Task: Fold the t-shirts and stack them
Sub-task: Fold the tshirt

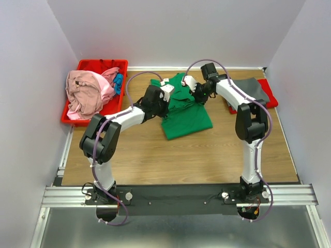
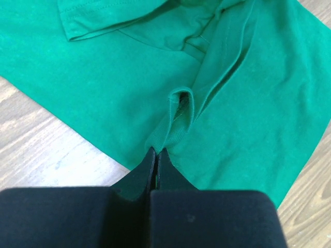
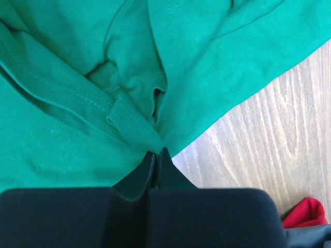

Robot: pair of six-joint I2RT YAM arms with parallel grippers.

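- Two grippers are on one garment: the green t-shirt point(image 1: 189, 123), which lies crumpled and partly spread in the middle of the wooden table point(image 1: 155, 155).
- The left gripper point(image 1: 166, 101) sits at the shirt's left side in the top view. Its wrist camera shows the jaws pressed together on a small raised fold of the green t-shirt point(image 2: 103, 93), with the cloth gathered into a ridge right at the left gripper point(image 2: 156, 151) tips.
- In that same view a hemmed sleeve edge lies at the far left of the shirt, and bare table point(image 2: 46, 139) shows to the near left.
- The right gripper point(image 1: 198, 96) is at the shirt's far right part. Its jaws are also closed, pinching a doubled, stitched edge of the green t-shirt point(image 3: 62, 144) where several folds meet at the right gripper point(image 3: 156, 152) tips.
- Bare table point(image 3: 269, 134) shows just to the right of that pinch.
- A red bin point(image 1: 98, 64) stands at the far left corner of the table. A pink t-shirt point(image 1: 85, 93) is heaped in it and spills over its left rim, with a blue t-shirt point(image 1: 119, 82) tucked beside it.
- A dark grey t-shirt point(image 1: 251, 85) lies flat at the far right, on top of a red cloth point(image 1: 269, 94), well apart from the bin.
- An edge of the red cloth point(image 3: 305, 213) also shows at the lower right of the right wrist view.
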